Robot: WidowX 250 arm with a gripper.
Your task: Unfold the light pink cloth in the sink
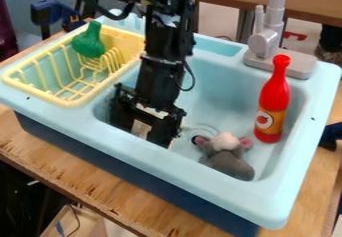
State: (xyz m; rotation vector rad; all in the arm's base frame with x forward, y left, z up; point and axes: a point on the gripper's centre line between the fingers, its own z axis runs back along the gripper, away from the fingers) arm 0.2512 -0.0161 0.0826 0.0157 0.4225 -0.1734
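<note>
gripper (141, 132): wide | nearby plush mouse (230, 162): grey, pink ears, pale patch between them

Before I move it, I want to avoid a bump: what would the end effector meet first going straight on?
Likely the sink, floor or near wall, below the end effector; depth is unclear.

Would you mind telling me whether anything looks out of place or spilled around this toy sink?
The grey plush toy is the oddest sight: a soft toy lying in the basin. The red bottle standing upright beside it also seems an unusual thing to keep there. I see no spill or damage.
</note>
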